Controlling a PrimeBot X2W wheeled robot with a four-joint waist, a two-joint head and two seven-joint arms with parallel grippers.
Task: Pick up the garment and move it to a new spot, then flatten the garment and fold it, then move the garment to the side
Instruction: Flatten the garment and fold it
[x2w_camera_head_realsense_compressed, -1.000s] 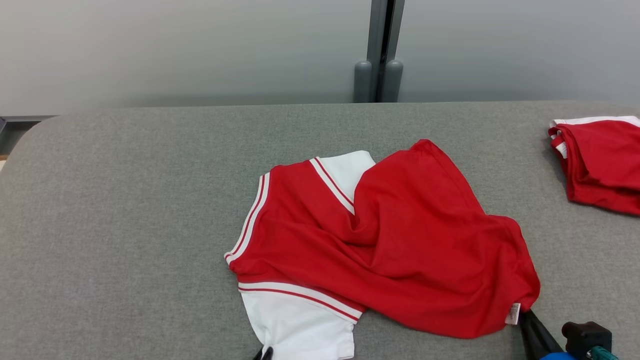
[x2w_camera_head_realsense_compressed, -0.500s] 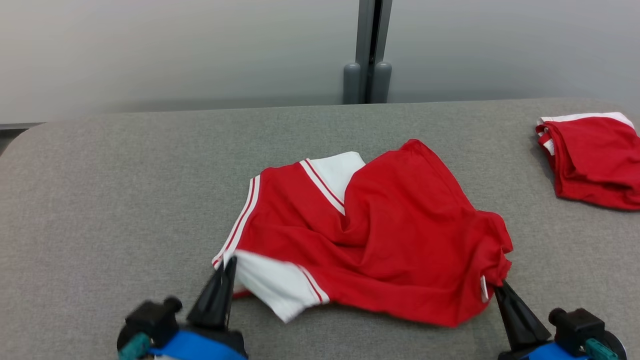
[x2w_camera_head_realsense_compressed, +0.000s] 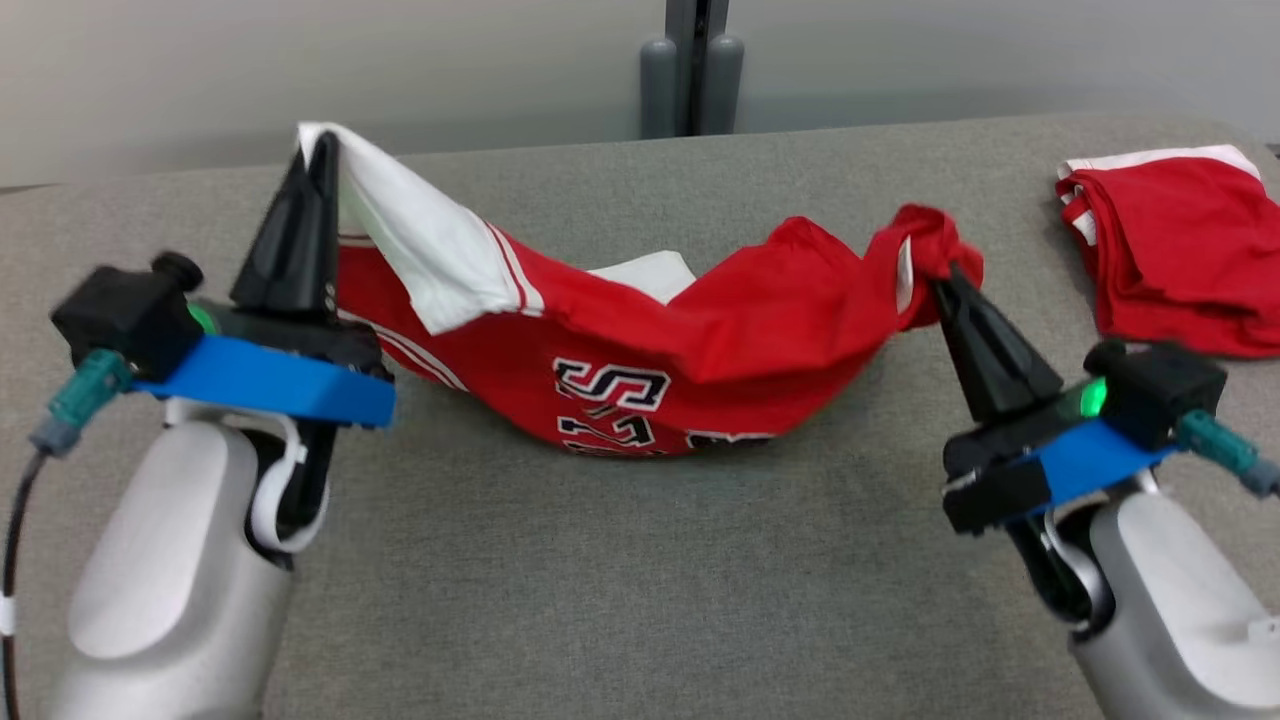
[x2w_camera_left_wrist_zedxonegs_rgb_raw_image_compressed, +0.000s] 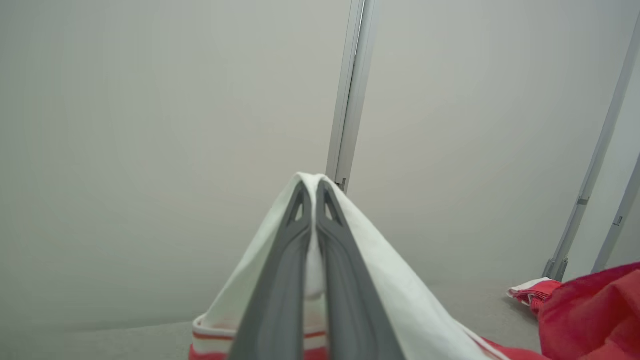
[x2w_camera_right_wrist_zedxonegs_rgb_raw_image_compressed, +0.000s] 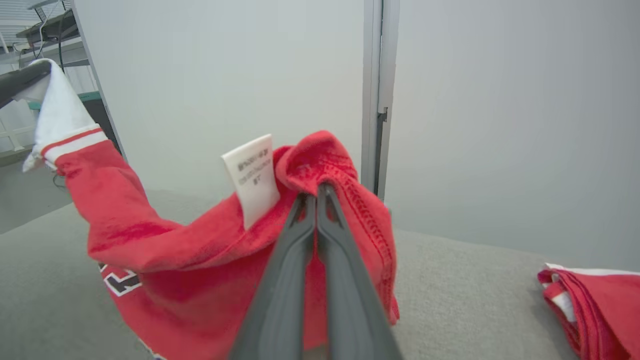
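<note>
The garment (x2w_camera_head_realsense_compressed: 650, 350) is a red jersey with white sleeves, striped trim and black-and-white lettering. It hangs in a sagging arc between my two grippers, its middle touching the grey table (x2w_camera_head_realsense_compressed: 600, 580). My left gripper (x2w_camera_head_realsense_compressed: 318, 145) is shut on a white sleeve, raised at the left; in the left wrist view the white cloth (x2w_camera_left_wrist_zedxonegs_rgb_raw_image_compressed: 380, 290) drapes over the closed fingers (x2w_camera_left_wrist_zedxonegs_rgb_raw_image_compressed: 280, 300). My right gripper (x2w_camera_head_realsense_compressed: 940, 272) is shut on the red hem at the right, where a white care label (x2w_camera_right_wrist_zedxonegs_rgb_raw_image_compressed: 251, 180) sticks up beside the fingertips.
A second red and white garment (x2w_camera_head_realsense_compressed: 1170, 250) lies folded at the table's far right, also in the right wrist view (x2w_camera_right_wrist_zedxonegs_rgb_raw_image_compressed: 595, 300). A grey post (x2w_camera_head_realsense_compressed: 692, 70) stands against the pale wall behind the table. Bare grey surface lies in front of the hanging jersey.
Both grippers have lifted the jersey off the table and drawn apart, so it went from a crumpled heap to hanging between them. The head camera has also shifted.
</note>
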